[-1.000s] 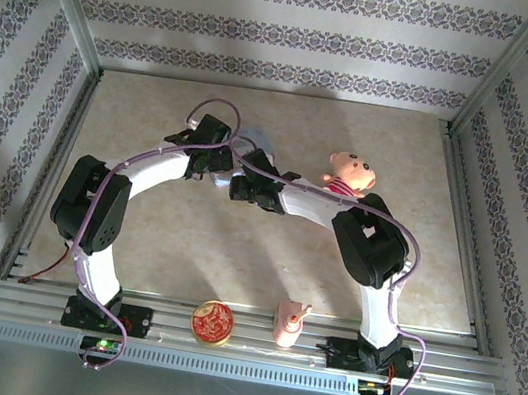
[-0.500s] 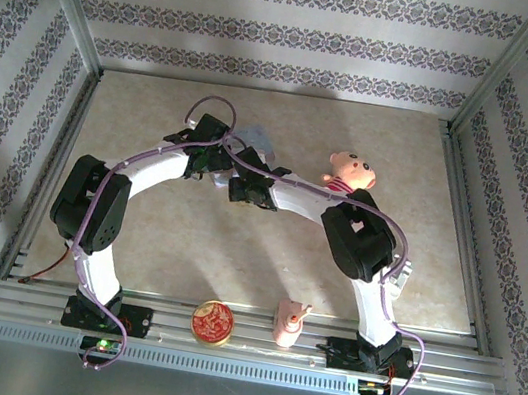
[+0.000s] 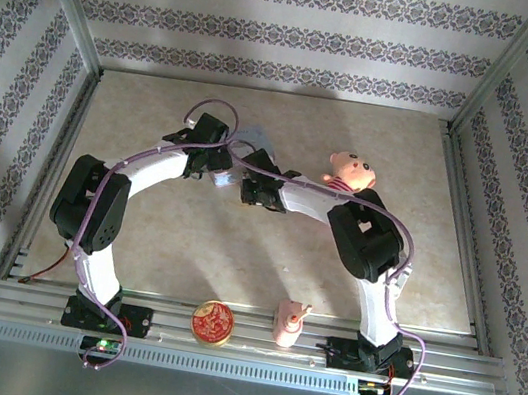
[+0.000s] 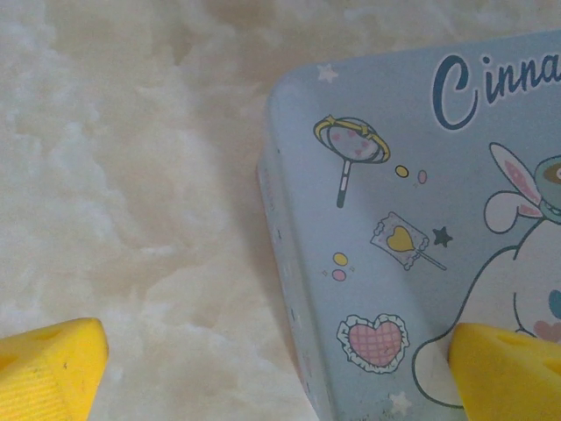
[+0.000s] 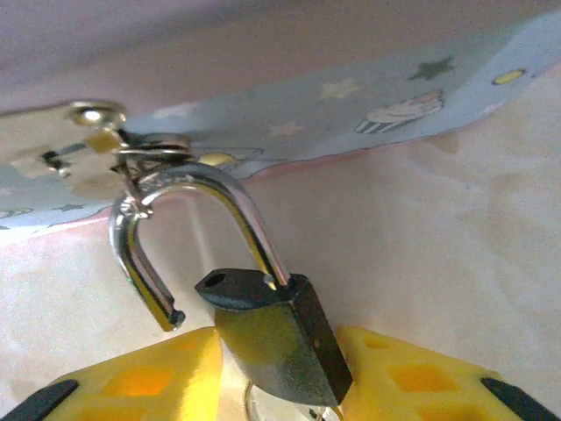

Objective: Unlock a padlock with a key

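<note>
**Padlock [image 5: 276, 338] sprung open, hanging from the tin's hasp**

The padlock is found against the side wall of the pale blue tin [image 4: 394, 175], with its shackle [image 5: 237, 210] hooked through the tin's hasp [image 5: 79, 149]. One leg of the shackle is seen lifted clear of the dark body, so the lock is judged to be open already. The right gripper [image 5: 272, 379] is closing about the padlock's body, with a yellow pad beside each flank. The left gripper [image 4: 280, 368] is spread wide and holds nothing. It hovers above a corner of the tin's lid, one fingertip over the lid and the other over the tabletop [image 4: 131, 175] beside the tin.

The step in hand is judged to be the freeing of the shackle from the hasp. The body should be held squarely and low, so that the curve of the shackle is left free. The loose leg should be steered back through the hasp along the shackle's own arc. It should not be pulled straight, lest the light tin be dragged. The tin could be steadied by the left gripper meanwhile.

The lower end of the body shows just above the frame edge. A silvery glint is seen there, but whether a key sits in the keyhole cannot be told. How firmly the body will be pinched cannot be made out. In the top view the spot at the tin's hasp is covered by the two wrists.
</note>
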